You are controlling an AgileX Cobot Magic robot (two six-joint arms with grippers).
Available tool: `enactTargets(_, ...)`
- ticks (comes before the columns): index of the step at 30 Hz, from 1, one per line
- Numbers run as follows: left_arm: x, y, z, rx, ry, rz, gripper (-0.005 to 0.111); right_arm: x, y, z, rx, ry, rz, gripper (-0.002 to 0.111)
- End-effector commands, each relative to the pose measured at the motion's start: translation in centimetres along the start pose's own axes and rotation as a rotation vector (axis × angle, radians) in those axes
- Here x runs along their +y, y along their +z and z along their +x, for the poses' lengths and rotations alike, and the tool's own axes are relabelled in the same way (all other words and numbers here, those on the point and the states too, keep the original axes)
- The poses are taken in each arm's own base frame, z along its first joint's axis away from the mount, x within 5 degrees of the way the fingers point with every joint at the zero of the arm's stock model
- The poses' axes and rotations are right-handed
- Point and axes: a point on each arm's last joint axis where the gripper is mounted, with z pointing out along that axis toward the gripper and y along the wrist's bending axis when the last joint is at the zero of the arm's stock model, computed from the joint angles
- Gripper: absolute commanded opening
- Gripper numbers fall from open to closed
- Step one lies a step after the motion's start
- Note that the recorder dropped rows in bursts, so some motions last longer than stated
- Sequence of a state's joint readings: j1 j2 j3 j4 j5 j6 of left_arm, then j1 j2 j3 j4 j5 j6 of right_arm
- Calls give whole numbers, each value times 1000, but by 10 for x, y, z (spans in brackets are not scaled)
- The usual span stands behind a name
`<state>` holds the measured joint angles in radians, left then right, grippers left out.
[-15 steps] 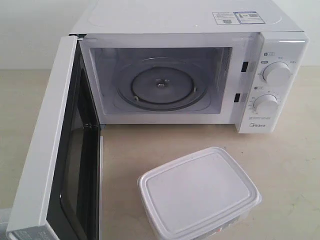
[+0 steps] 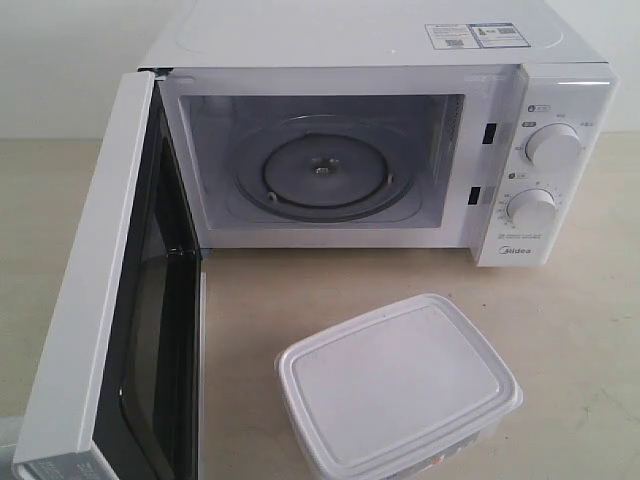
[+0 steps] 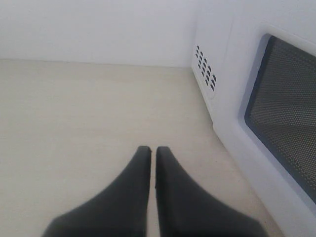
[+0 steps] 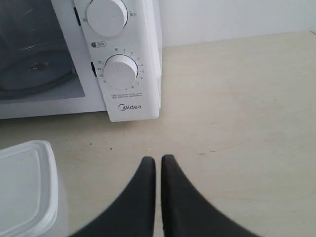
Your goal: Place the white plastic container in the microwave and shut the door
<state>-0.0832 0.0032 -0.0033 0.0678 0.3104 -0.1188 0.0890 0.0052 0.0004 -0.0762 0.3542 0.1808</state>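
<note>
The white plastic container (image 2: 398, 386) sits lidded on the table in front of the microwave (image 2: 380, 40); its corner also shows in the right wrist view (image 4: 24, 187). The door (image 2: 100, 290) stands swung wide open to the left, its dark window (image 3: 286, 113) beside my left gripper. Inside, the glass turntable (image 2: 322, 170) is bare. My left gripper (image 3: 150, 148) is shut and empty above the table, left of the door. My right gripper (image 4: 158, 158) is shut and empty, over the table right of the container and in front of the knob panel (image 4: 121, 71). Neither gripper shows in the exterior view.
Two round knobs (image 2: 553, 146) sit on the panel at the right. A pale wall (image 3: 98, 29) runs behind the beige table (image 2: 590, 330). Vent holes (image 3: 205, 68) mark the microwave's side near the left gripper.
</note>
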Motion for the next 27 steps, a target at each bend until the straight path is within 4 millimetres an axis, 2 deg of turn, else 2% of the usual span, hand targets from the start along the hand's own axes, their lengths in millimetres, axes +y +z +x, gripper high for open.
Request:
enactTargets(1, 0, 0, 1, -3, -1, 8, 4, 0, 0, -1, -18, -39, 2, 0)
enactTargets(5, 0, 0, 1, -3, -1, 8, 4, 2, -2, -9, -60, 21, -16, 0)
enactTargets(10, 0, 0, 1, -3, -1, 8, 4, 8, -23, -57, -250, 83, -65, 0)
enactTargets(14, 0, 0, 1, -3, -1, 8, 4, 12, -51, -101, -460, 87, -97, 0)
enactTargets(19, 0, 0, 1, -3, -1, 8, 4, 15, -79, -134, -648, 93, -127, 0)
enactTargets(24, 0, 0, 1, -3, -1, 8, 4, 16, -107, -160, -932, 204, -218, 0)
enactTargets(25, 0, 0, 1, -3, -1, 8, 4, 17, -109, -164, -917, 203, -217, 0)
enactTargets(27, 0, 0, 1, -3, -1, 8, 4, 19, -101, -176, -813, 206, -200, 0)
